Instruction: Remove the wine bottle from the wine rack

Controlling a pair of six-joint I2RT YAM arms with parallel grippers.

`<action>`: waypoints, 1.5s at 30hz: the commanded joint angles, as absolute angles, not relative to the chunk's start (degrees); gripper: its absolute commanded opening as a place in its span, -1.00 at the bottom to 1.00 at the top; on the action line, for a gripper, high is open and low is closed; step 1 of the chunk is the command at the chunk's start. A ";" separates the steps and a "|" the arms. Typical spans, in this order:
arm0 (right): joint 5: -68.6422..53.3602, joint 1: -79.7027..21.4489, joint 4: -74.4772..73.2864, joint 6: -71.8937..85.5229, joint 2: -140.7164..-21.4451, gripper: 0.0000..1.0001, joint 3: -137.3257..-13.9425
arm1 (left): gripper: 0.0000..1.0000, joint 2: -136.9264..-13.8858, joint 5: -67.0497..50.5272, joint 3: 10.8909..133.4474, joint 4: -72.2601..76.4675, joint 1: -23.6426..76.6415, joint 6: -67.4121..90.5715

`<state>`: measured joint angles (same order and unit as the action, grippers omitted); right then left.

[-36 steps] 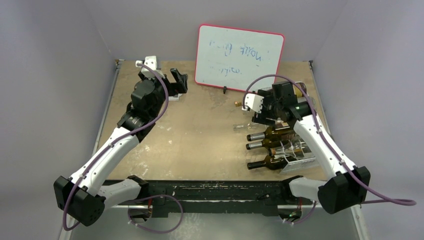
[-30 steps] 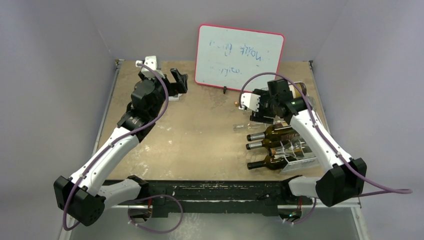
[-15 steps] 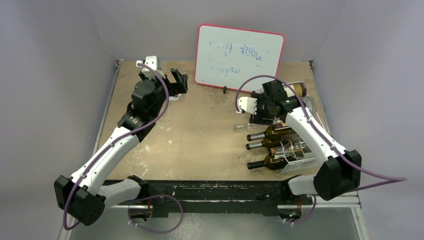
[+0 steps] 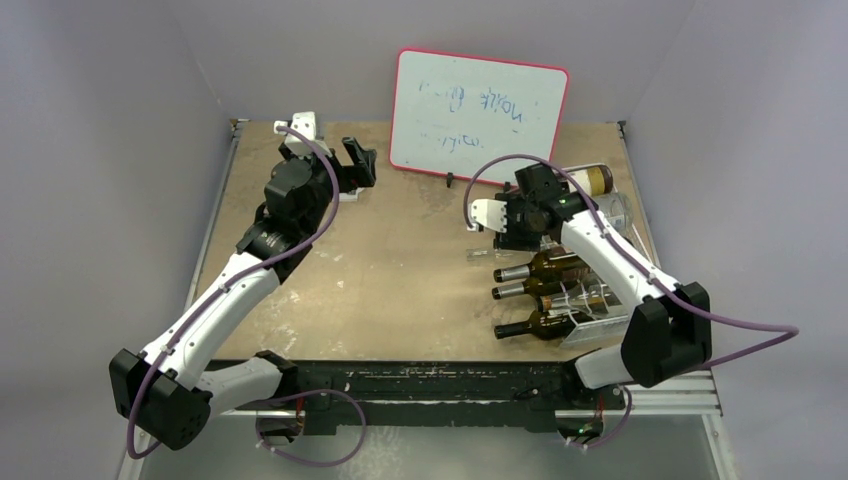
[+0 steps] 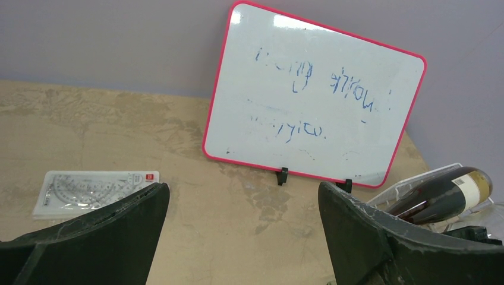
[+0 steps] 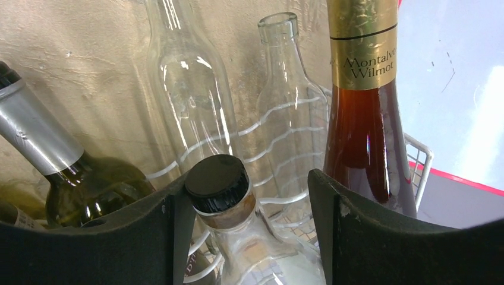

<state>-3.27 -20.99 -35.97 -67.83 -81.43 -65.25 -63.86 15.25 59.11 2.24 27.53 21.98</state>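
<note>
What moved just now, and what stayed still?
The right gripper moved down over the wine rack, its jaws now open either side of a black-capped clear bottle, not gripping it. The left gripper, the other bottles and the whiteboard stayed put.

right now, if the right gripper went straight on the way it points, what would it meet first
Probably the black-capped clear bottle: its cap sits just ahead, between the open fingers of the right gripper. Beyond lie empty clear bottles on the wine rack, though depth is unclear.

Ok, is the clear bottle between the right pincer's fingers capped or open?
Capped: in the right wrist view a black cap closes the neck of the clear bottle.
</note>
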 commanded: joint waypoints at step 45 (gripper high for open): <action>0.03 -21.45 -26.34 -47.94 -66.43 -1.00 -67.97 | 0.88 -65.76 15.29 59.02 4.95 27.77 23.02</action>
